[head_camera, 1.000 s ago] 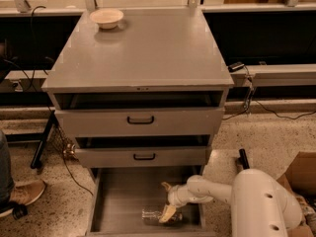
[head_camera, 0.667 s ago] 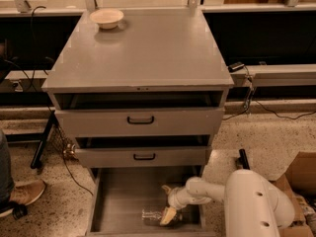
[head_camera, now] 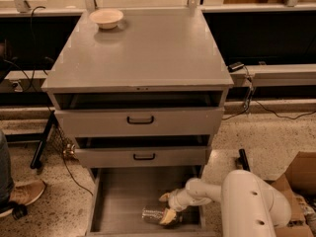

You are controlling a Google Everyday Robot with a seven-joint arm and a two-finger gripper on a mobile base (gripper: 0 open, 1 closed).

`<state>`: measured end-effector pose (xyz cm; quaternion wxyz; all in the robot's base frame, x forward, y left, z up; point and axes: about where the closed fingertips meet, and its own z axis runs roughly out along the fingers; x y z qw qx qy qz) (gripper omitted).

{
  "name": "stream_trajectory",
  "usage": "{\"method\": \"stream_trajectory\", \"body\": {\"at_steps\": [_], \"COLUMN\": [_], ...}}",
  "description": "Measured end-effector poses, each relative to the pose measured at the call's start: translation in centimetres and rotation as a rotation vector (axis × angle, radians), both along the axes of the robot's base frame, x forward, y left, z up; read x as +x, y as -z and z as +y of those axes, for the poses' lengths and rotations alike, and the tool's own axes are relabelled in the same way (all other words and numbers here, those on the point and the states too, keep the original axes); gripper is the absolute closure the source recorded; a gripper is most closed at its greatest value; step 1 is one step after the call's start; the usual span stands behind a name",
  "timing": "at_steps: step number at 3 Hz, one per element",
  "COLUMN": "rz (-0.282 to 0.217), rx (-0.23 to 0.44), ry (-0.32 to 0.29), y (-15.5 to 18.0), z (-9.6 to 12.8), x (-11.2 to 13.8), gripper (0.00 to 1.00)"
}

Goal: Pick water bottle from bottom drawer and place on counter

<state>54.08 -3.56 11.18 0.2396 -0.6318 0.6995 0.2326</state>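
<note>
Arm: white and bulky, reaching in from the lower right, its thick link a little further left than a second ago
Gripper: low in the front right part of the bottom drawer, tan fingertips spread apart, one above the right end of the water bottle, the other touching that end; placed much as a second ago
Water bottle: on its side on the drawer floor near the front edge, not lifted, in the same place as in the earlier frames
Bottom drawer: pulled well out, grey floor exposed
Middle drawer and top drawer: each slightly ajar, black handles facing front, unchanged
Floor: cardboard box at right, a brown shoe at the left edge
Counter: smooth grey top, a pale bowl at its far left corner, as before
</note>
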Motion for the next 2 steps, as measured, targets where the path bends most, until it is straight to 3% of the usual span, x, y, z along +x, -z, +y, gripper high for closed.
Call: {"method": "stream_trajectory", "body": {"at_steps": [2], "rz": [0.0], "rx": [0.0], "ry": [0.0], "y": [-0.92], "z": [0.0], "x": [0.0], "gripper": [0.89]}}
